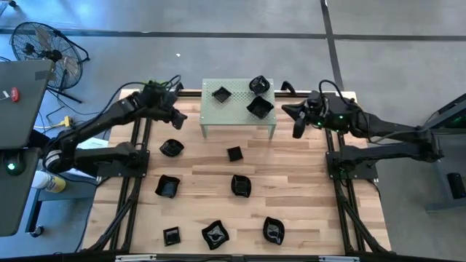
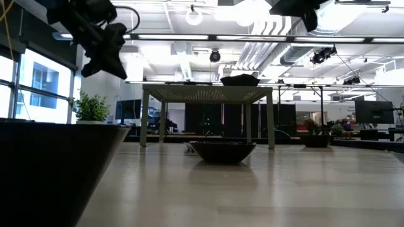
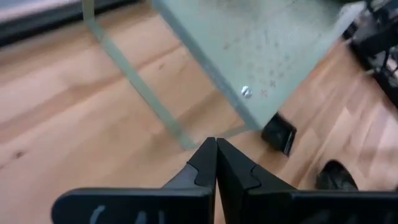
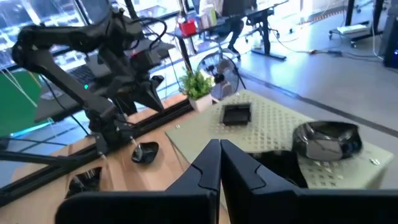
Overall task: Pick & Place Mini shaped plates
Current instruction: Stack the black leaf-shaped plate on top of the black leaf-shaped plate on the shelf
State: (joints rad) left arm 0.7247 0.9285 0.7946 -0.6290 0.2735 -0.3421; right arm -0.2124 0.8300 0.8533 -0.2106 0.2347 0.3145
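From my overhead camera I have both arms moving high at the far end of the wooden table (image 1: 291, 189), one on each side of the small pale green perforated stand (image 1: 211, 110). The left gripper (image 1: 180, 116) hangs just off the stand's left edge, and my left wrist camera shows its fingers (image 3: 205, 163) pressed together with nothing between them, pointing down past the stand's corner. The right gripper (image 1: 297, 131) sits just off the stand's right edge, its jaws likewise closed and empty (the right wrist camera shows the two fingers (image 4: 211, 163) meeting at a point).

Three mini shaped plates rest on top of the stand: a small square one (image 1: 221, 93) near the left, a rounded one (image 1: 258, 84) at the far right corner, and a larger square one (image 1: 260, 107) near the front right edge.

The rest lie scattered on the table: a rounded dish (image 1: 172, 148) left of the stand, a little square dish (image 1: 234, 153) just in front of it, then a square plate (image 1: 167, 186) and a rounded plate (image 1: 241, 185) at mid-table. Along the near edge I count a tiny square plate (image 1: 172, 236), a wavy-edged plate (image 1: 215, 233) and another rounded plate (image 1: 274, 231).

A floor fan (image 1: 44, 45) stands beyond the table's left corner.
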